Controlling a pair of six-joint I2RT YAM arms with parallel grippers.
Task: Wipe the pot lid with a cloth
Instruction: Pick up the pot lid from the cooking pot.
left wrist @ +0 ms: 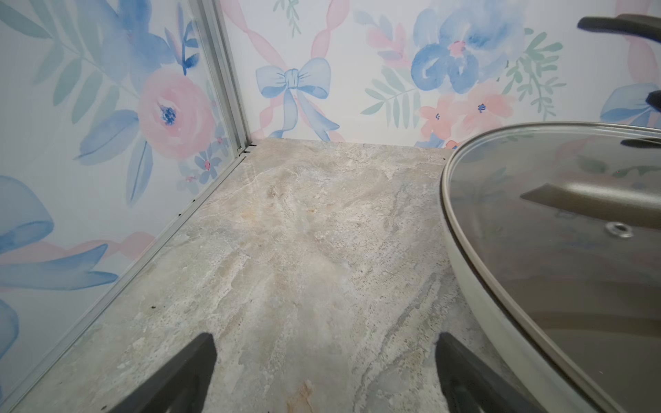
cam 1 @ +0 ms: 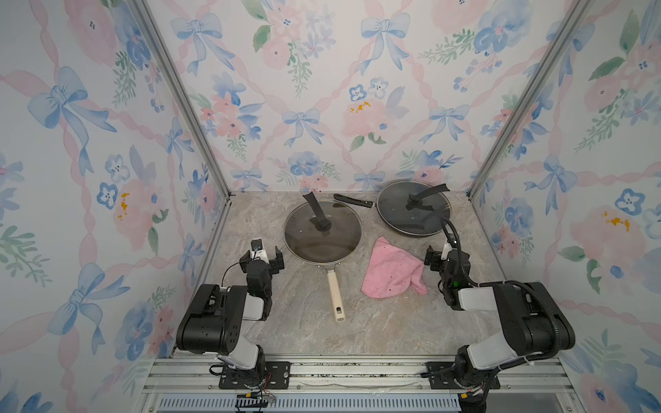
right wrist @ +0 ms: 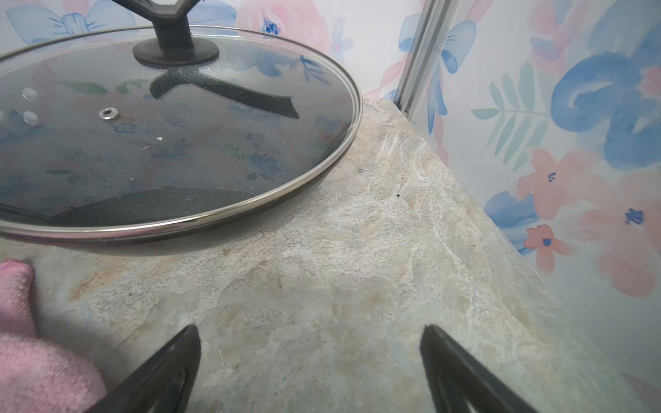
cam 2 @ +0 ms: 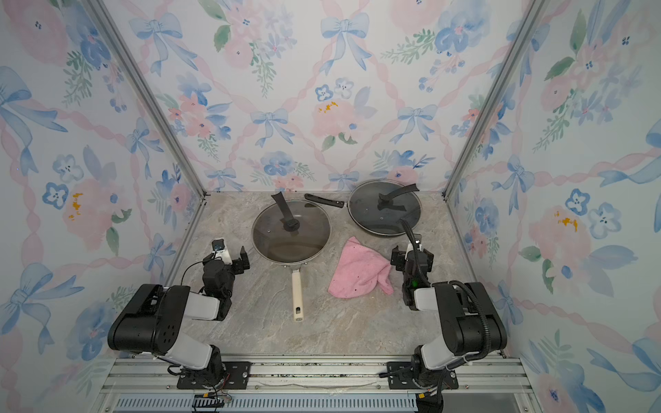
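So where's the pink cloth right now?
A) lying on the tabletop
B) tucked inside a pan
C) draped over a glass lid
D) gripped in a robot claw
A: the cloth lies crumpled on the table, and the left gripper and right gripper are both open and empty.

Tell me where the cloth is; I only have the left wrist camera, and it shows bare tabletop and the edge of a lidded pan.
Observer: The pink cloth lies crumpled on the table, between the cream-handled pan and the right gripper.
Operator: Is anything holding it?
Observer: No. The right gripper's fingers stand open beside it, empty.
Operator: Any other lids?
Observer: Yes, a second glass lid sits on a dark pan farther back than the cloth.
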